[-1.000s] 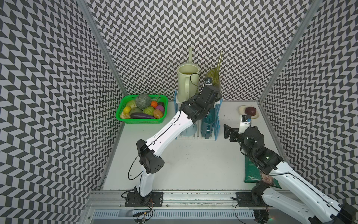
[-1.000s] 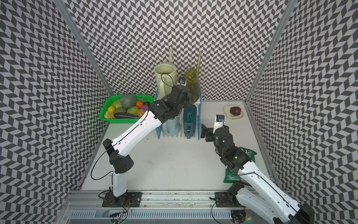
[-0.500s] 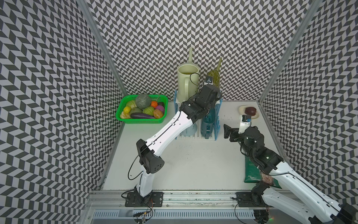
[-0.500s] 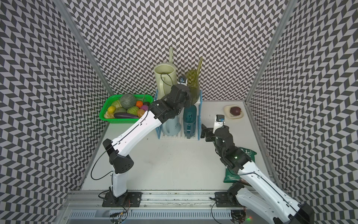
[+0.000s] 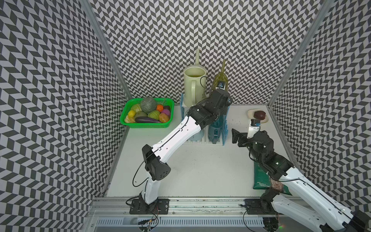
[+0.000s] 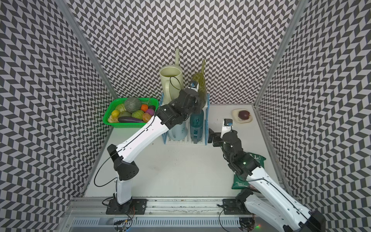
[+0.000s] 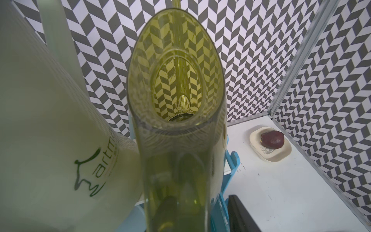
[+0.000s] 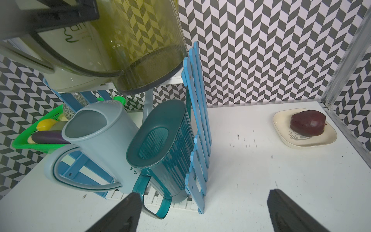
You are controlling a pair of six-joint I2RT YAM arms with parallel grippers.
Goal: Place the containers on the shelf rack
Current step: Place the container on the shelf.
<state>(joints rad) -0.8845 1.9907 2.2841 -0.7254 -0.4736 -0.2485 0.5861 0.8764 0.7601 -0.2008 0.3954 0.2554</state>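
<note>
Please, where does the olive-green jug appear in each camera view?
Both top views: the olive-green jug stands on the upper tier of the shelf rack, beside the cream jug.
Left wrist: close up, looking into its mouth, cream jug alongside.
Right wrist: seen from below, base above the dark teal jug.
Shared landmark: the cream jug.

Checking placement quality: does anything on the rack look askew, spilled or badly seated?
Only the olive jug: in the right wrist view its base seems to jut slightly past the front edge of the top tier of the shelf rack, so it may be seated shallowly. Nothing looks spilled or broken.
</note>
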